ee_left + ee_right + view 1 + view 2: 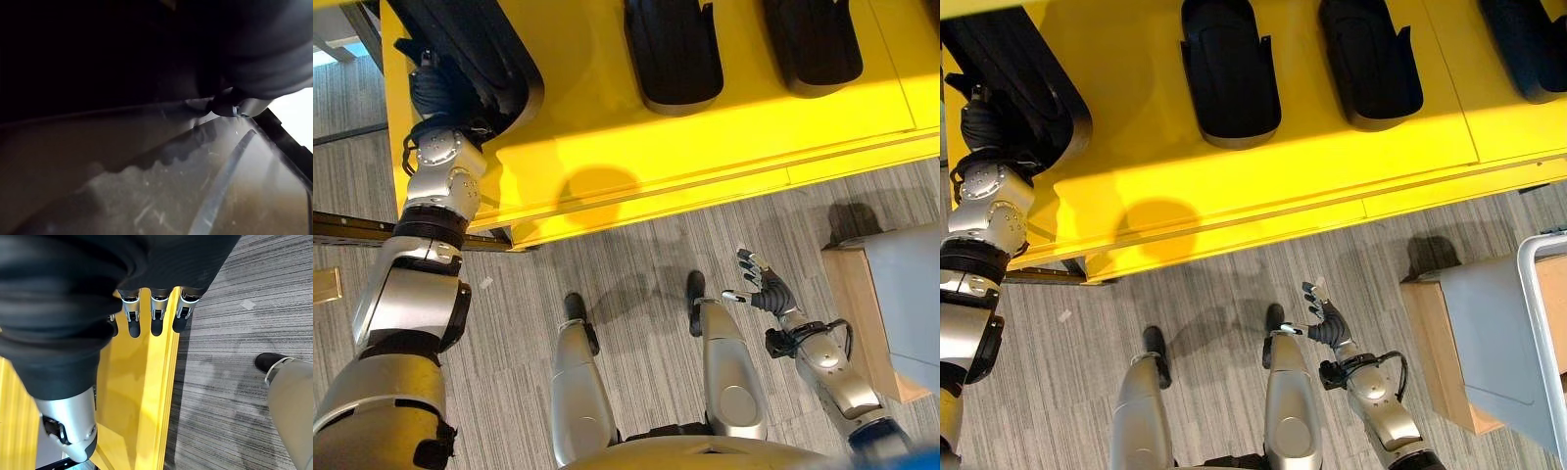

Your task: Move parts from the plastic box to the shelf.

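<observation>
Parts lie long-axis far-to-near on the yellow shelf (705, 147), the leftmost part (475, 54) at the left hand (984, 122), grip unreadable, while the right hand (759, 279) hangs relaxed, empty, near the floor.

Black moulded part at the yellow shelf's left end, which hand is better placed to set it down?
Left hand: it is up at that black moulded part on the yellow shelf. The right hand hangs low, empty.

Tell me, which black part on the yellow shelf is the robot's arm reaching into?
The black part at the shelf's left end; the left hand reaches into it. The other black parts lie untouched.
</observation>
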Controlling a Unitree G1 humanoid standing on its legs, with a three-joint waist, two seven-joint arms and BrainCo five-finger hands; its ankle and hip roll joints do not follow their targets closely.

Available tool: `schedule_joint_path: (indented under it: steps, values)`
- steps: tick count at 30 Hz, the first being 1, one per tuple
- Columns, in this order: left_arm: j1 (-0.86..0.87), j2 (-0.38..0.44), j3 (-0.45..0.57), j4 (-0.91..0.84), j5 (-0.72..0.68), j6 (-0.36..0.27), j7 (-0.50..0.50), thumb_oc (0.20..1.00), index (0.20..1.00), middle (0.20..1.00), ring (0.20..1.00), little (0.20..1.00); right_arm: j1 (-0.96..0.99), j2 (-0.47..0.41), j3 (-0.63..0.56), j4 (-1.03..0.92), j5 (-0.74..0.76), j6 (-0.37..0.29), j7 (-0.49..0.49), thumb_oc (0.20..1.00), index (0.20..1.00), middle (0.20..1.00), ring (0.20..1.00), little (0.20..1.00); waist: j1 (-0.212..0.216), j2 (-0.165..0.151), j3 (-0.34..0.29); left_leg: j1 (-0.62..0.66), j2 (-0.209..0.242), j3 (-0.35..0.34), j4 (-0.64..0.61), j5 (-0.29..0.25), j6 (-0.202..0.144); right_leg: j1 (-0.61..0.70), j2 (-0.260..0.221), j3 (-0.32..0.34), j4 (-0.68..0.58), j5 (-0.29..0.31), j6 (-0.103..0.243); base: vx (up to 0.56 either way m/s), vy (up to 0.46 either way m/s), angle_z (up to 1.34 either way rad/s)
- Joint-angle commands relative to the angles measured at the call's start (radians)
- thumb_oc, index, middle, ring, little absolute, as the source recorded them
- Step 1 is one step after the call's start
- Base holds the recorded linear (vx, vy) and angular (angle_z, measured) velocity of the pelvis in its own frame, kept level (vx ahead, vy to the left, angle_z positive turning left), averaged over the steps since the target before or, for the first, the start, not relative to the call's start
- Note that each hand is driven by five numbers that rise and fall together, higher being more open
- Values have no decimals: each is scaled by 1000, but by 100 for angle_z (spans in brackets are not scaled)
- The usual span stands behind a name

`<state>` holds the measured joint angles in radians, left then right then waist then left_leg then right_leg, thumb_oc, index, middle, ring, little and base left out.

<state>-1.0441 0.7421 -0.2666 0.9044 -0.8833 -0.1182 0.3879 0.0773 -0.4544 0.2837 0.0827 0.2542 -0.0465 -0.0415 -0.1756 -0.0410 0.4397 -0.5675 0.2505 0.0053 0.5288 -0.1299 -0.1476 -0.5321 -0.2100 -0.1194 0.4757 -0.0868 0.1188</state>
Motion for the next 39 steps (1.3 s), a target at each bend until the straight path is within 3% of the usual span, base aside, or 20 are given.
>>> schedule_joint_path:
  steps: [1, 12, 20, 22, 33, 34, 36, 39]
  values:
    - [-61, 73, 6, 33, 27, -43, -10, 200, 200, 200, 200, 200, 44, -44, -9, -68, 31, -25, 6, 1000, 1000, 1000, 1000, 1000, 6, -8, -89, 11, 49, 39, -7, 8, -29, 5, -34, 31, 31, -50, 47, 0, 0, 0]
    - [-59, 101, 3, 63, 104, -18, -3, 200, 200, 200, 200, 200, 44, -52, -11, -71, 39, -26, 15, 1000, 1000, 1000, 1000, 1000, 9, -13, -76, -18, 50, 45, 4, 7, -22, -27, -32, 37, 33, -45, 49, 1, 3, -2]
    - [-29, 95, 28, 66, 106, -10, -2, 200, 200, 200, 200, 200, 43, -54, -7, -65, 39, -24, 14, 1000, 1000, 1000, 1000, 1000, 13, -16, -70, -33, 50, 41, 14, 4, -18, -45, -32, 41, 46, -45, 46, 0, 1, -1]
    - [-3, 70, 57, 50, 45, -25, 3, 200, 200, 200, 200, 200, 44, -51, -4, -66, 35, -21, 13, 1000, 1000, 1000, 1000, 1000, 16, -18, -68, -37, 48, 39, 16, 3, -17, -49, -33, 41, 51, -46, 45, 0, 0, 0]
    - [11, 67, 78, 56, 74, -5, 12, 200, 200, 200, 200, 200, 49, -61, -6, -72, 31, -23, 16, 1000, 1000, 1000, 1000, 1000, 20, -24, -61, -57, 46, 36, 22, 5, -14, -69, -36, 41, 61, -40, 43, 0, 0, 0]
    - [10, 65, 78, 57, 73, -4, 11, 426, 426, 426, 426, 426, 47, -62, -4, -72, 33, -23, 16, 1000, 1000, 1000, 1000, 1000, 21, -25, -60, -58, 46, 36, 22, 5, -13, -71, -37, 41, 61, -39, 43, 0, 0, 0]
    - [15, 58, 88, 57, 49, -10, 15, 1000, 1000, 1000, 1000, 1000, 46, -60, -3, -71, 37, -21, 17, 1000, 1000, 1000, 1000, 1000, 24, -25, -59, -57, 46, 38, 21, 6, -13, -71, -38, 42, 61, -38, 44, 0, 0, 0]
    - [15, 58, 89, 50, 50, -7, 16, 1000, 1000, 1000, 1000, 1000, 46, -62, -4, -72, 36, -19, 17, 1000, 1000, 1000, 1000, 1000, 25, -24, -58, -56, 45, 37, 23, 4, -12, -71, -38, 45, 65, -42, 43, 0, 0, 0]
